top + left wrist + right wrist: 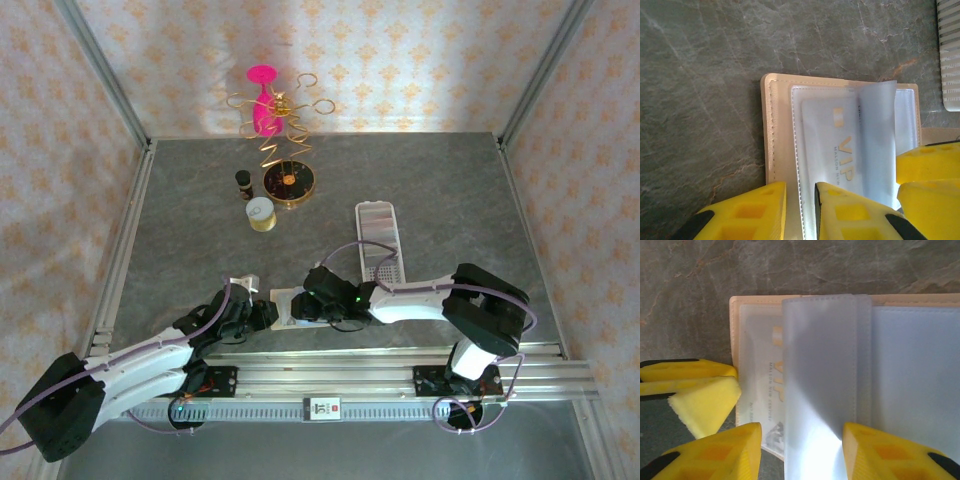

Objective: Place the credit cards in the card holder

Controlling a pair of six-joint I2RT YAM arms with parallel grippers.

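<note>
Left gripper [800, 194] stood over the wallet's edge

It was part open above the beige wallet [777, 125] at its stitched border. Right gripper [801, 432] stood apart astride a raised clear sleeve [825, 360]. The credit card [840, 150] lay pocketed inside. The card holder [380, 235] lay under the grippers, with bare table [190, 240] to the left.

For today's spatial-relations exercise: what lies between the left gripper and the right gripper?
An open beige wallet with clear card sleeves lies between the left gripper and right gripper, shown in the top view.
</note>
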